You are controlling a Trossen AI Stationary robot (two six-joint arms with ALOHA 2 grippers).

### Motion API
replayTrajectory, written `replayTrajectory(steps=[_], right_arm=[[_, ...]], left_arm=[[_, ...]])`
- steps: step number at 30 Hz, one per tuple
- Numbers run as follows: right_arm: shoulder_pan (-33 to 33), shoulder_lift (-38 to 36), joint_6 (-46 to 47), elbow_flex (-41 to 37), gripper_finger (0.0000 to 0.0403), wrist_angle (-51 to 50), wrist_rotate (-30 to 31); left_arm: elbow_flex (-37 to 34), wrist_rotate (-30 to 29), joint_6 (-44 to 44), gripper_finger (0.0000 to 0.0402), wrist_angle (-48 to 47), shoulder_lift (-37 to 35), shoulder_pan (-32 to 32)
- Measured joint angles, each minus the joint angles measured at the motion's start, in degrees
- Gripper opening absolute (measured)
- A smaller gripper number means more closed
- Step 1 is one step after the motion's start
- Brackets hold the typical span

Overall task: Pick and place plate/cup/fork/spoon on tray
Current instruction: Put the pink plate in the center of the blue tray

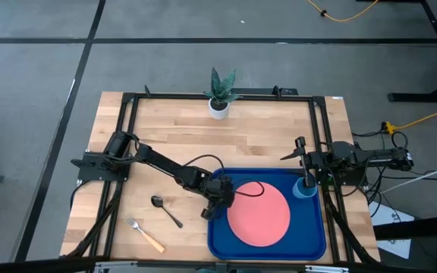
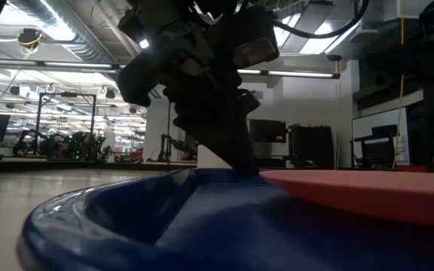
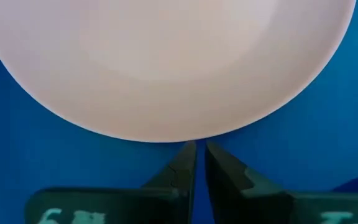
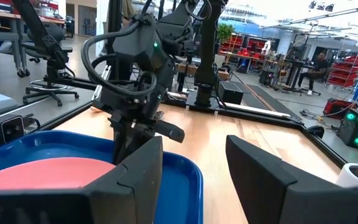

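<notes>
The salmon-pink plate (image 1: pixel 258 213) lies flat in the deep-blue tray (image 1: pixel 317 244) at the table's near right. The light-blue cup (image 1: pixel 304 188) stands in the tray's far right corner. My left gripper (image 3: pixel 196 153) is shut, low over the tray floor, its tips right at the plate's left rim (image 3: pixel 188 138); it also shows in the high view (image 1: pixel 220 194). My right gripper (image 4: pixel 194 143) is open and empty, above the table just beyond the cup. The dark spoon (image 1: pixel 166 209) and the tan-handled fork (image 1: pixel 144 234) lie on the table left of the tray. My left gripper points down at a slant from the table's left, with its fingertips (image 3: pixel 189 149) against or just short of the plate's rim. I cannot tell whether they touch it. The plate lies flat on the tray floor.
A white pot with a green plant (image 1: pixel 220 97) stands at the table's far edge. Black frame rails (image 1: pixel 127 136) run along the table's left, far and right sides. Bare wood lies between the plant and the tray.
</notes>
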Motion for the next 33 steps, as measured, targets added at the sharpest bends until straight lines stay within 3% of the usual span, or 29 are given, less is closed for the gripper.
replayTrajectory(steps=[7,15,33], right_arm=[[0.0,0.0,0.0,0.0,0.0182,0.0,0.0],[0.0,0.0,0.0,0.0,0.0182,0.0,0.0],[0.0,0.0,0.0,0.0,0.0182,0.0,0.0]], left_arm=[[0.1,1.0,-1.1,0.0027,-4.8,-0.3,0.0],[0.1,6.9,-3.9,0.0027,-4.3,-0.1,-1.4],[0.1,5.8,-3.6,0.0027,2.3,0.6,-2.4]])
